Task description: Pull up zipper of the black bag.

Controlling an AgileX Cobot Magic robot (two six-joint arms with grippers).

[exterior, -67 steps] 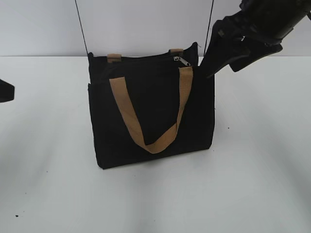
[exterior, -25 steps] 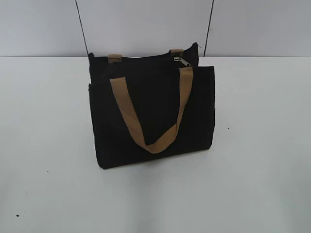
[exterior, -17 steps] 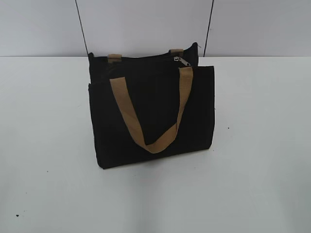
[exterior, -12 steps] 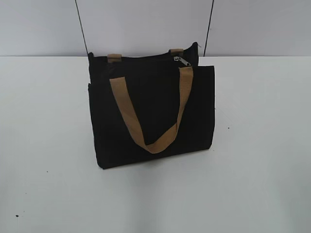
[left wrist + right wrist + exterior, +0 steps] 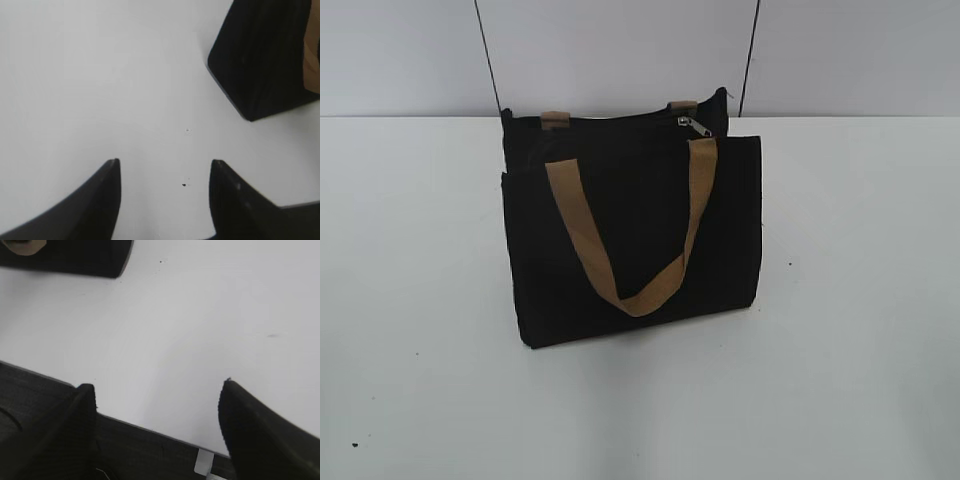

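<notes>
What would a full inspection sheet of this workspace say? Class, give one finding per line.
Surface: white table, a few dark specks.
Job's things: black bag stands upright; tan strap hangs down its front; zipper pull sits at the right end of the top edge.
Clutter: nothing seen.
Grippers: left tool open over bare table, a bag corner nearby; right tool open at the table's edge; neither touches the bag.
Cables: two thin dark lines run up the wall behind the bag.
Surroundings: plain pale wall.

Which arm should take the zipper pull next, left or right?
Right, probably. The pull sits at the right end of the bag's top. Both the left gripper and the right gripper are open, over bare table.
</notes>
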